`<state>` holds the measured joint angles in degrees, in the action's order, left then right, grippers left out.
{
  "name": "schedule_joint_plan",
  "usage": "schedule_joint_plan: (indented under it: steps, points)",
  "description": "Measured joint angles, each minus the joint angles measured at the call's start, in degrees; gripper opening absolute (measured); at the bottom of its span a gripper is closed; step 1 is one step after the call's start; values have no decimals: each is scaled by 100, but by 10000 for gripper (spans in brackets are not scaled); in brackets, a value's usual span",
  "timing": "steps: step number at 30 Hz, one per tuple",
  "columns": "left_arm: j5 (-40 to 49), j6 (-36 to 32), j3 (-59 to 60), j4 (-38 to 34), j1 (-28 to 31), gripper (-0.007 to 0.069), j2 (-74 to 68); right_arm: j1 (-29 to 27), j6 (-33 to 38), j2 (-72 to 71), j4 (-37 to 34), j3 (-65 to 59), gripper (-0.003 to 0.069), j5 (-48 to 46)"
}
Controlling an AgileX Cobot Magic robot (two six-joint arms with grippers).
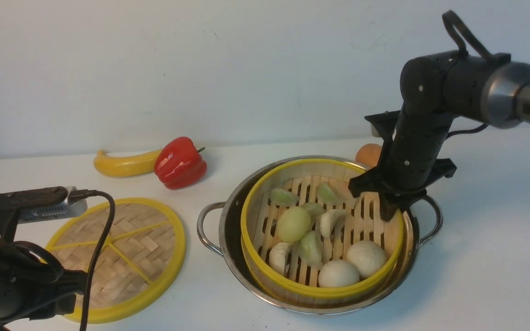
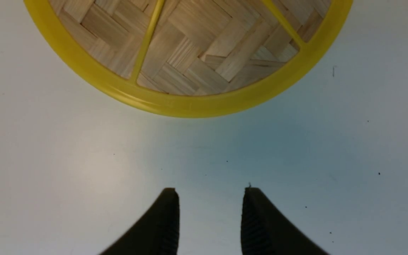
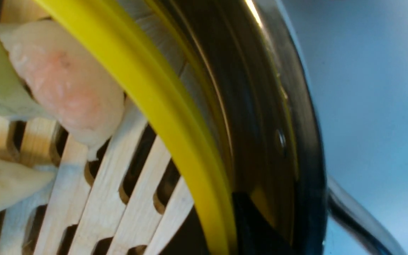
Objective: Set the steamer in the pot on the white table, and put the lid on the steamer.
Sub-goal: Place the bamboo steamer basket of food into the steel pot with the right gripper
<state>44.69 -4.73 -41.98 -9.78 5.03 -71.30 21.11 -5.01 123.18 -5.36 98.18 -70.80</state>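
Pot point(image 1: 229, 234): one, steel, with two loop handles, right of centre on the table point(image 1: 476, 276).
Steamer point(image 1: 302, 288): one, inside the pot, its yellow rim showing just above the pot's rim.
Food in steamer: ten pieces counted from the front: three round buns and seven dumplings, some white, some pale green.
Lid point(image 1: 141, 239): one, flat on the table left of the pot and apart from it, not on the steamer.
Right gripper point(image 1: 391, 210): one, lowered onto the steamer's far-right rim. Its wrist view shows one dark finger point(image 3: 257, 230) between the yellow rim and the pot wall. It clamps the rim.
Left gripper point(image 2: 211, 191): one, its two fingers spread apart with nothing between them, over bare table just near of the lid's rim.
Other items: one banana point(image 1: 122, 164) and one red pepper point(image 1: 180, 162), touching, far left; one orange fruit point(image 1: 370, 154) behind the pot, partly hidden by the right arm.
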Motion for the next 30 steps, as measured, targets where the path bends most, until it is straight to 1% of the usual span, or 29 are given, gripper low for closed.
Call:
schedule_joint_plan:
  steps: [6, 9, 12, 14, 15, 16, 17, 20, 23, 25, 28, 30]
  points:
    - [-1, 0, 0, 0, 0, 241, 0, 0, 4, 0, -29, 5, 57, 7]
    - [-1, 0, 0, 0, 0, 241, 0, 0, 4, 0, -71, 5, 82, 7]
    - [-1, 0, 0, 0, 0, 241, 0, 0, 4, 0, -107, 5, 132, 31]
    - [-1, 0, 0, 0, 0, 241, 0, 0, 4, 0, -132, 5, 183, 18]
    - [-1, 0, 0, 0, 0, 241, 0, 0, 4, 0, -142, 5, 193, 18]
    - [-1, 0, 0, -5, 0, 241, 0, 0, 4, 0, -166, 11, 221, 18]
    - [-1, -25, 0, -5, 0, 241, 0, 0, 4, 0, -203, 12, 264, 24]
    - [-1, -86, 0, -5, 0, 241, 0, 0, 4, 0, -222, 12, 329, 24]
    - [-16, -129, 0, -5, 0, 241, 0, 0, 6, 0, -222, 17, 374, 24]
    - [-99, -133, 0, -5, 0, 241, 0, 0, 11, 0, -222, 51, 393, 24]
    - [-202, -133, 0, -43, 0, 241, 0, 0, 23, 0, -203, 180, 405, 18]
    - [-366, -133, 0, -142, 0, 241, 0, 0, 23, 0, -110, 505, 412, 18]
